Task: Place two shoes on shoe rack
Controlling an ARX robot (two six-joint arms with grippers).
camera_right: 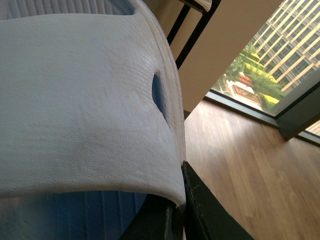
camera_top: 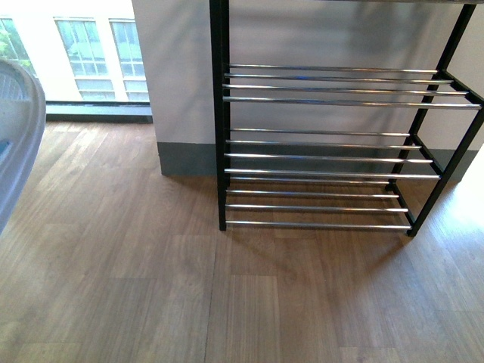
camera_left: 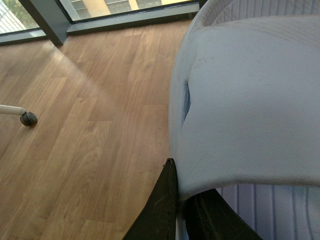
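My left gripper (camera_left: pixel 182 197) is shut on the thin edge of one shoe (camera_left: pixel 250 100), a pale grey sneaker with a white tongue that fills most of the left wrist view. A blurred pale shape (camera_top: pixel 15 136) shows at the far left of the front view. In the right wrist view my right gripper (camera_right: pixel 174 202) is shut on the other shoe (camera_right: pixel 75 100), whose dark blue footbed shows under the strap. The shoe rack (camera_top: pixel 220 151), a black frame with chrome bars, stands on the floor at centre-right, against the wall. Part of its frame (camera_right: pixel 192 35) shows behind the right shoe.
A white wall column with a grey skirting (camera_top: pixel 181 159) stands behind the rack's left end. Tall windows (camera_top: pixel 91 53) run along the far left. A white leg with a caster wheel (camera_left: pixel 28 118) sits on the wooden floor (camera_top: pixel 151 287) near the left arm.
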